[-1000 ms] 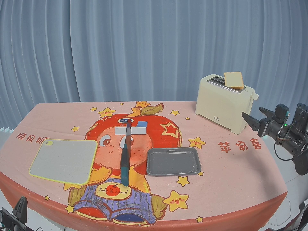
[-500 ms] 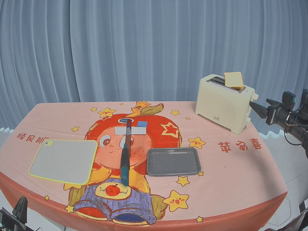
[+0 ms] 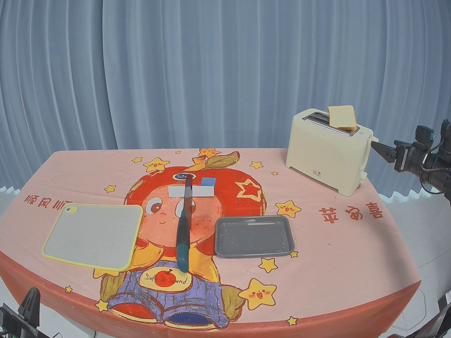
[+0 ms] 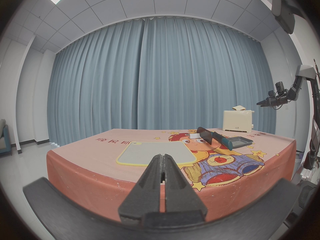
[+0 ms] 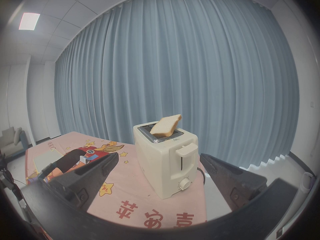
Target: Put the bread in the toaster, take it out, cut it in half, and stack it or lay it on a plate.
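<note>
**A:** Where do we find the bread?

**B:** We see the bread (image 3: 342, 117) sticking out of the top of the toaster (image 3: 326, 158), tilted, at the far right of the worktop (image 3: 338, 254).

**A:** And our grippers?

**B:** Our right gripper (image 5: 158, 159) hangs just beside the toaster's lever end, jaws wide apart, holding nothing. Our left gripper (image 4: 163, 158) sits low before the worktop's near left edge, fingers pressed together. The knife (image 3: 183, 233) lies between the cutting board (image 3: 94, 235) and the grey plate (image 3: 254, 250).

Toaster (image 3: 329, 153): smooth plastic w/ metal slots; tablecloth (image 3: 338, 259): matt printed cloth; tray (image 3: 253, 236): glossy.
</note>
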### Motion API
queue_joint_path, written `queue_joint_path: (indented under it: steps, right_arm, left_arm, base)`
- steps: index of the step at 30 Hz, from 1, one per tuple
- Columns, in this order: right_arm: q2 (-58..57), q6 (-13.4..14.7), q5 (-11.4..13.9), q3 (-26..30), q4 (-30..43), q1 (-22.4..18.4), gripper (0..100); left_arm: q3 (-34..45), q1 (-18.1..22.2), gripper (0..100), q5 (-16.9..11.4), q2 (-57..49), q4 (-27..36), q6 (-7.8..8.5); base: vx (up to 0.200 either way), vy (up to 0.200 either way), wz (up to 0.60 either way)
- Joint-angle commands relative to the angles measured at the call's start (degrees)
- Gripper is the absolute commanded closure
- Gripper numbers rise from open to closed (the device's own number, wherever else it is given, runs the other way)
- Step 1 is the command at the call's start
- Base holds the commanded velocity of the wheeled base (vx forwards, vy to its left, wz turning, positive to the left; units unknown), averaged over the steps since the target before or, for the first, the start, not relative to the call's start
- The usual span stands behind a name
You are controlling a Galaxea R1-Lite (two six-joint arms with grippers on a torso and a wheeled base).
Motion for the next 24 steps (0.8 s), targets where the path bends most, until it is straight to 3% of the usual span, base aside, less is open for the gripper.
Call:
queue_joint_path:
  steps: [1,14,24]
  right_arm:
    - [0.7,1.2,1.6,-5.4,5.3,-1.0,0]
    - [4.9,2.0,3.7,-19.9,20.1,-0.9,0]
    - [13.4,6.3,3.7,-30.8,24.2,-0.6,0]
  left_arm:
    - [1.0,0.0,100,0.0,-0.9,-0.1,-0.01]
    - [1.0,0.0,100,0.0,-0.9,0.0,-0.01]
    - [1.0,0.0,100,0.0,-0.9,-0.1,-0.01]
  base:
    - [0.000,0.000,0.00]
    - [0.000,0.000,0.00]
    - [0.000,0.000,0.00]
